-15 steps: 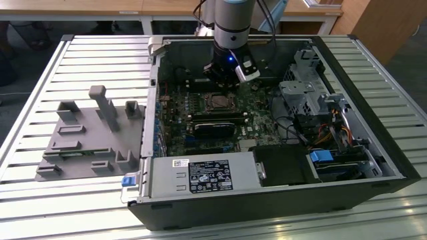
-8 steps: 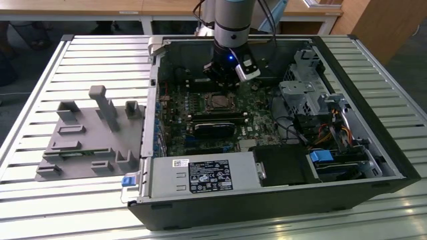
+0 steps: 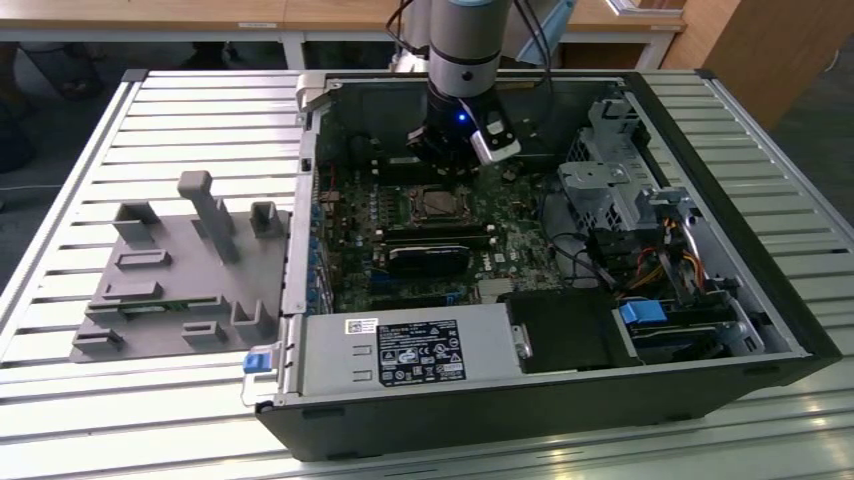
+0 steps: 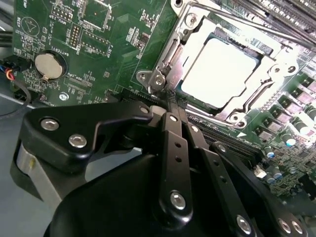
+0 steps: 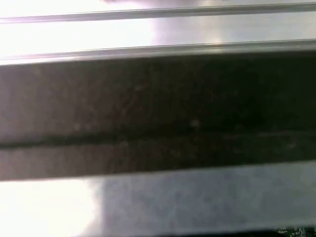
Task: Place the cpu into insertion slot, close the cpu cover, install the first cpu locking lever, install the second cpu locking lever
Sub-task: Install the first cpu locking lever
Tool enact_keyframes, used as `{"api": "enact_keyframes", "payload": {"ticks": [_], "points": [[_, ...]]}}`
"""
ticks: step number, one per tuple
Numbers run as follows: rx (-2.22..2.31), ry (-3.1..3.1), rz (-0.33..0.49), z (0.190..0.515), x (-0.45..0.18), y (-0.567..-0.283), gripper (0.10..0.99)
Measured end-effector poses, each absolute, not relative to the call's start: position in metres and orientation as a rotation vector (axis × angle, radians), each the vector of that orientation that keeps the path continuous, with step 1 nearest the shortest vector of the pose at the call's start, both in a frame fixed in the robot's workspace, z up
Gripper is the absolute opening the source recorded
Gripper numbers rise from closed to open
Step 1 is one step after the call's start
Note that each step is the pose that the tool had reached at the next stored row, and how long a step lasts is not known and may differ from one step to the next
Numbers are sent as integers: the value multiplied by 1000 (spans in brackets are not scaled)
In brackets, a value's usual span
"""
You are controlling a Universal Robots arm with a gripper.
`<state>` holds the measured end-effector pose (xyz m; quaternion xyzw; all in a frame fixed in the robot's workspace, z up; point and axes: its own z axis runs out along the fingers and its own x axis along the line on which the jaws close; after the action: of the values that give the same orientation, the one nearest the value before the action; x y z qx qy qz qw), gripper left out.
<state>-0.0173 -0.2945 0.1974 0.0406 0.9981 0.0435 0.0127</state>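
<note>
My gripper [image 4: 170, 106] hung over the motherboard [image 4: 113, 34] with its black fingers [image 4: 173, 148] drawn narrow, tips together and gripping nothing, in the second wrist view. Just beyond those tips, toward 1 o'clock from them, the cpu [image 4: 219, 71] lay seated in the insertion slot [image 4: 253, 49], its pale metal top showing through the window of the cpu cover [image 4: 195, 42], which lay flat over the chip. A thin locking lever [image 4: 254, 101] ran along the cover's near edge, and the silvery hinge hardware [image 4: 159, 79] sat right at my fingertips, though whether they touched it could not be told. At 10 o'clock from the gripper a round coin cell [image 4: 48, 66] sat on the green board. The first wrist view caught a blurred dark band [image 5: 158, 103] between pale metal strips. In the exterior view, my arm [image 3: 465, 50] reached down into the open computer case [image 3: 747, 300], the gripper [image 3: 447, 160] poised just past the socket [image 3: 434, 203], at its 12 o'clock. Nearer the camera, at 6 o'clock from the socket, a black card [image 3: 427, 262] and a labelled power supply [image 3: 407, 350] filled the case's near side. At 9 o'clock, outside the case, a grey fixture [image 3: 180, 270] stood on the slatted table [image 3: 80, 420].
</note>
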Motion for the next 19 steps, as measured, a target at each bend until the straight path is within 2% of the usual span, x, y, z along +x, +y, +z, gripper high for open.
{"api": "enact_keyframes", "payload": {"ticks": [19], "points": [[126, 3110, 139, 204, -16, -297, 106]]}}
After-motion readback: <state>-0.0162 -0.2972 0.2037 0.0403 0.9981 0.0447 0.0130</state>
